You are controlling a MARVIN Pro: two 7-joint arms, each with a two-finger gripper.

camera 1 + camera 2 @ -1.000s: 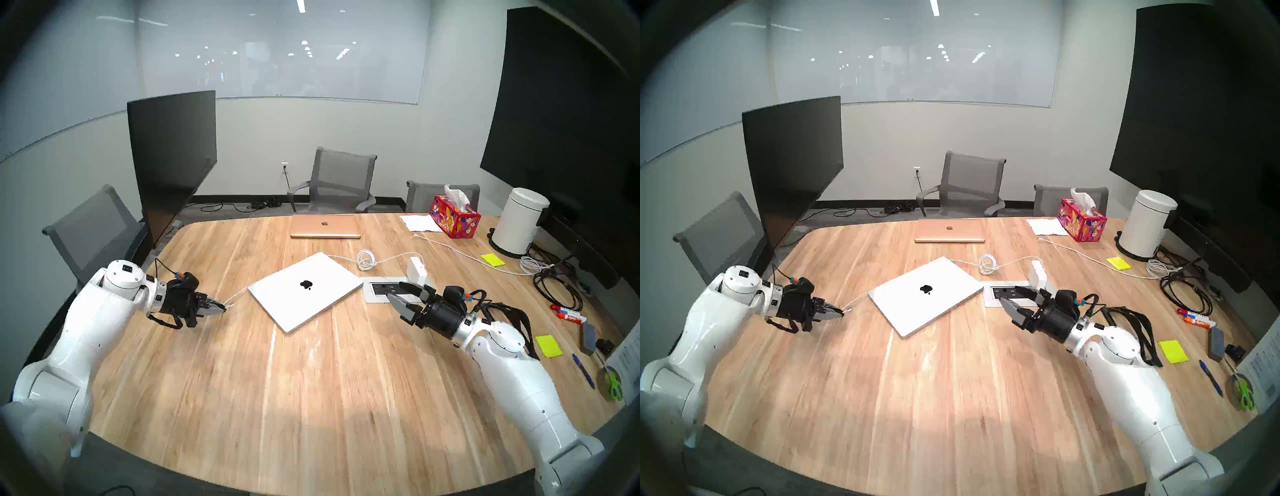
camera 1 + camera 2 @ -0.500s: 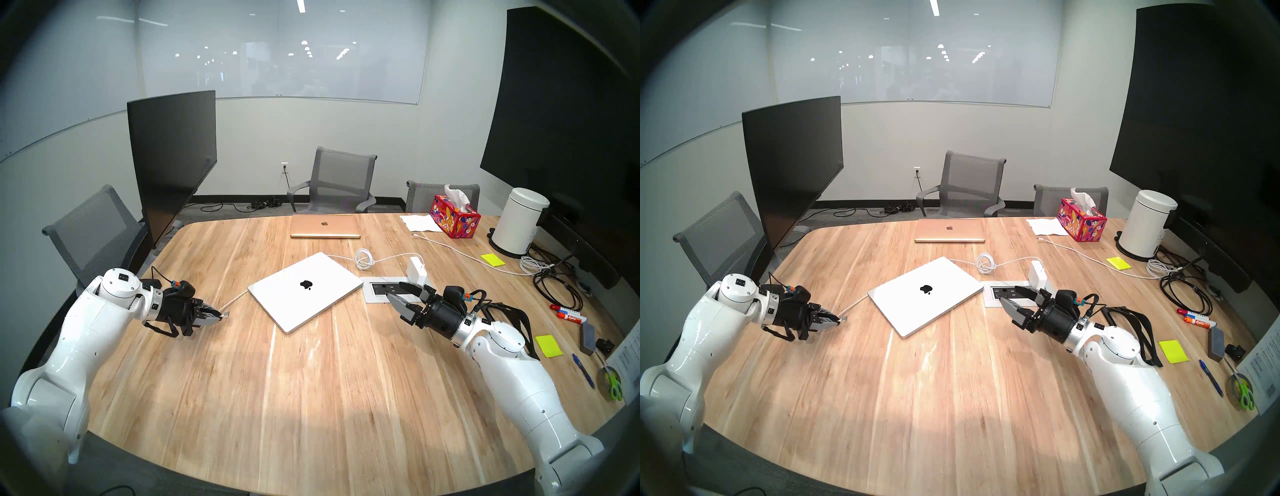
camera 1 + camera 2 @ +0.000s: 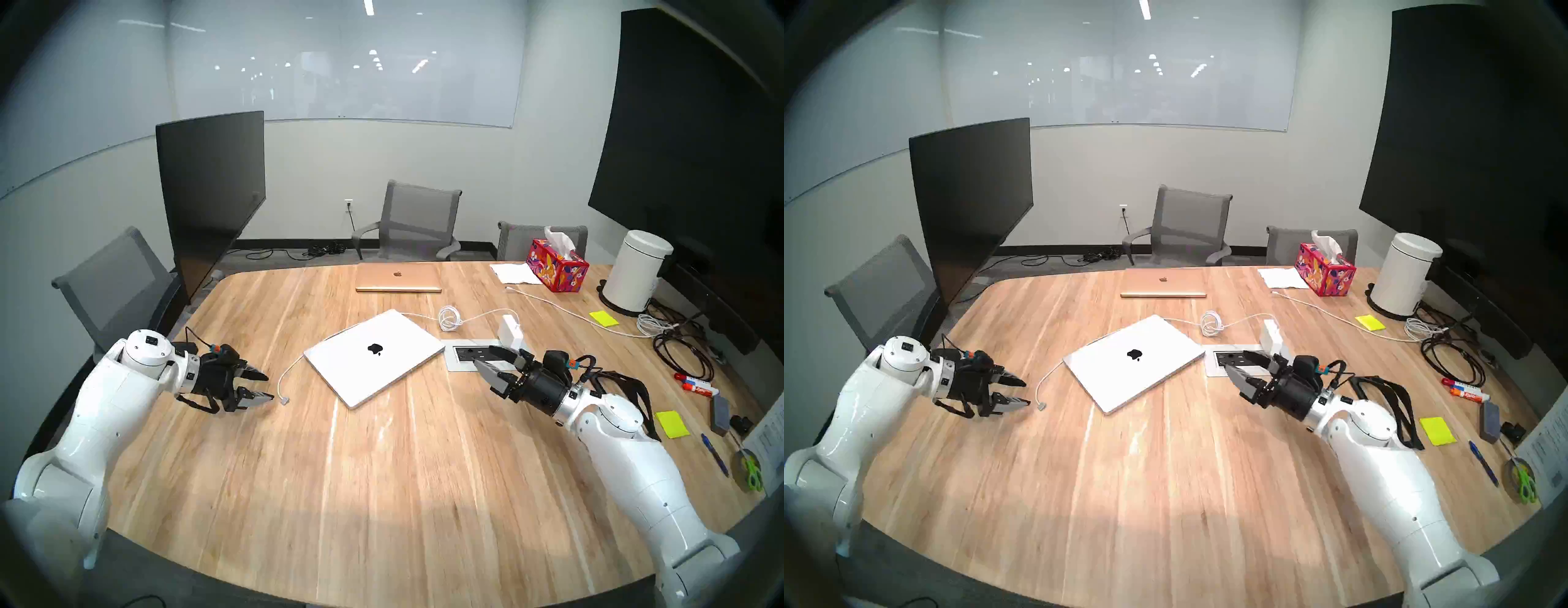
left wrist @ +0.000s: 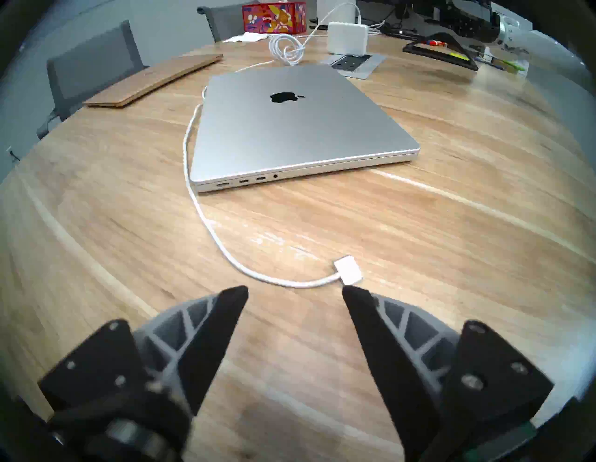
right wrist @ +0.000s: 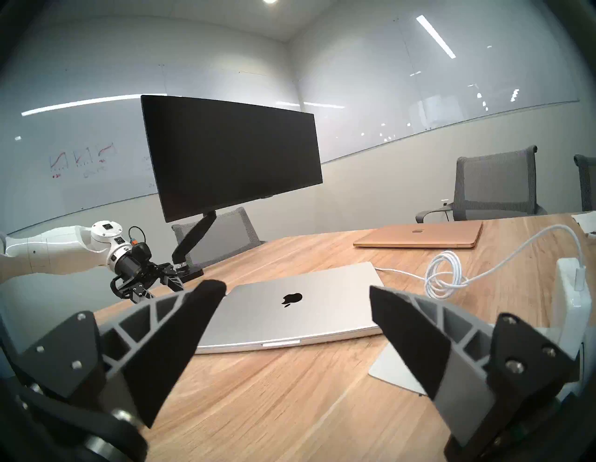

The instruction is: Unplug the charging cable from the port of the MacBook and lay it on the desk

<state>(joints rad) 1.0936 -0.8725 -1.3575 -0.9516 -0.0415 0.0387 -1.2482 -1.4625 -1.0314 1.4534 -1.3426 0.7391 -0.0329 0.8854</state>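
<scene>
The silver MacBook (image 3: 373, 356) lies shut on the wood desk (image 3: 382, 488), its apple logo up. The charging cable (image 3: 281, 380) lies loose on the desk left of it; its flat connector tip (image 3: 284, 400) rests on the wood, out of the port (image 4: 222, 185). The cord runs behind the laptop to a coil (image 3: 448, 318) and the white brick (image 3: 511, 332). My left gripper (image 3: 267, 386) is open and empty, just left of the tip; the wrist view shows the tip (image 4: 348, 269) beside my right fingertip (image 4: 354, 295). My right gripper (image 3: 483, 356) is open and empty, right of the laptop.
A gold laptop (image 3: 398, 277) lies at the far edge. A power panel (image 3: 471, 354) is set in the desk beside the brick. Tissue box (image 3: 556, 265), white bin (image 3: 634, 271), black cords (image 3: 683, 352), markers and sticky notes crowd the right side. A monitor (image 3: 212, 191) stands at left.
My left gripper opened and let go of the cable's tip, which dropped onto the desk and swung toward me. The right arm has not moved.
</scene>
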